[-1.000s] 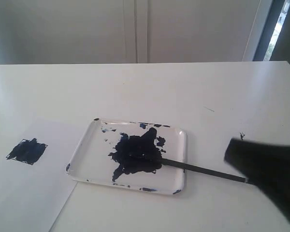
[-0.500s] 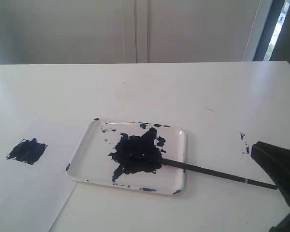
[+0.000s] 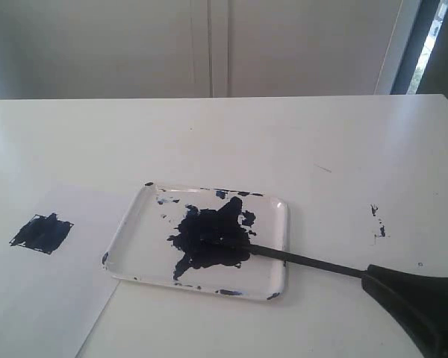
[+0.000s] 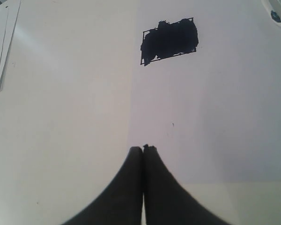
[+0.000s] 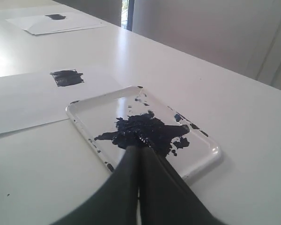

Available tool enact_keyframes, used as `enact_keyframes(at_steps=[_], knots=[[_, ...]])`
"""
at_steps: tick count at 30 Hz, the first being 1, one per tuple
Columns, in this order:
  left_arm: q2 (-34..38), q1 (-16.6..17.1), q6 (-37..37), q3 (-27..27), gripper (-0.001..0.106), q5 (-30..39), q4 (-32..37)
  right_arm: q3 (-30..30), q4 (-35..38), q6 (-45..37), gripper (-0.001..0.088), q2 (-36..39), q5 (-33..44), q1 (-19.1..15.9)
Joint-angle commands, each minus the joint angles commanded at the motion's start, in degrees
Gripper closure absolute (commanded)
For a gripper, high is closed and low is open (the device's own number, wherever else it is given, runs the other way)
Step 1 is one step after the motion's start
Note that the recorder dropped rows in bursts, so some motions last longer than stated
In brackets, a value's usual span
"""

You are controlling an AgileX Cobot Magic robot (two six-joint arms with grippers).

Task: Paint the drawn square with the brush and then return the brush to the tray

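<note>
White table (image 3: 284,142) fills the outside view, with a pale wall behind it. The right gripper (image 3: 370,277) pokes in low, like a dark wedge. The brush (image 3: 306,261) lies straight out from its tip. The near end is hidden by the gripper. The far end rests in the dark blot (image 3: 209,239) in the tray (image 3: 142,239). From here I cannot tell if the jaws touch the brush. Left of the tray, the drawn square (image 3: 41,233) is smeared dark on a paper sheet (image 3: 45,298).

From the left wrist, the left gripper (image 4: 143,149) has its jaws pressed together and holds nothing. It hangs over the paper. The painted square sits well ahead of the tips.

From the right wrist, the right jaws are pressed tight together too, with nothing seen between them. The tray is right in front of the tips, and the blot starts just past them. The square is farther off, beyond the tray.
</note>
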Motion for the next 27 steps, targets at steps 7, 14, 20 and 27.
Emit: enact_keyframes(at_steps=[7, 14, 20, 27], knots=[[0.00, 0.00, 0.00, 0.00, 0.105, 0.00, 0.00, 0.00, 5.48, 0.31, 0.0868, 0.00, 0.00, 0.00], [0.00, 0.00, 0.00, 0.00, 0.105, 0.00, 0.00, 0.00, 37.63, 1.37, 0.0868, 0.00, -1.93, 0.00], [0.00, 0.00, 0.00, 0.00, 0.105, 0.00, 0.00, 0.00, 45.58, 0.83, 0.0868, 0.00, -5.15, 0.00], [0.00, 0.00, 0.00, 0.00, 0.105, 0.00, 0.00, 0.00, 90.50, -76.04, 0.0868, -0.11, -0.62, 0.00]])
